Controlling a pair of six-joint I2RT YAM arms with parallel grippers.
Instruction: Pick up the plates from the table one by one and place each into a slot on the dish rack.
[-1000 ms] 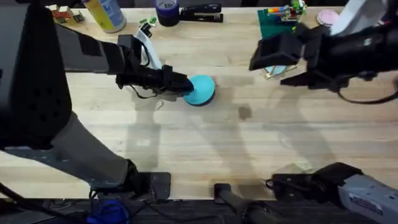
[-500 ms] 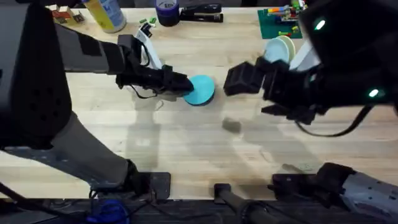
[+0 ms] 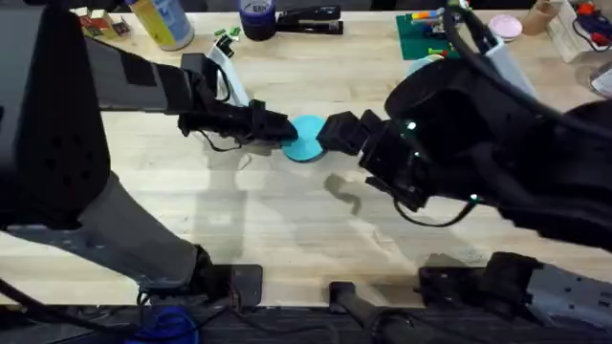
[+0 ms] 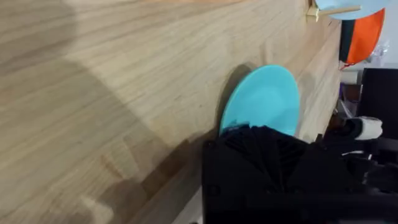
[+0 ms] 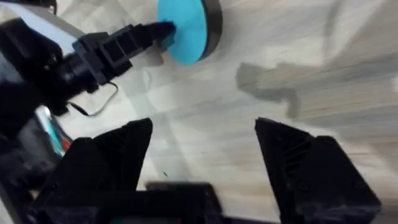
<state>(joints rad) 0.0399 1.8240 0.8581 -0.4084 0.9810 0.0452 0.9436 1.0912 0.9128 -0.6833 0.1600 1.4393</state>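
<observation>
— Where's the right pincer point(image 5: 202, 149)?
— Over the bench point(image 3: 287, 220), fingers spread wide, nothing between them.
— And the left pincer point(image 3: 277, 131)?
— Closed on the near edge of the turquoise plate point(image 3: 308, 139), a thin, plain, round disc tilted up off the wood.
— Beyond that?
— A green brick baseplate point(image 3: 419, 36) at the far edge.

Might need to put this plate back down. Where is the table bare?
Bare wood lies on the table between the turquoise plate and the arm bases. The far edge is crowded: stapler, yellow bottle, green baseplate. Both tools, left and right, crowd the plate.
</observation>
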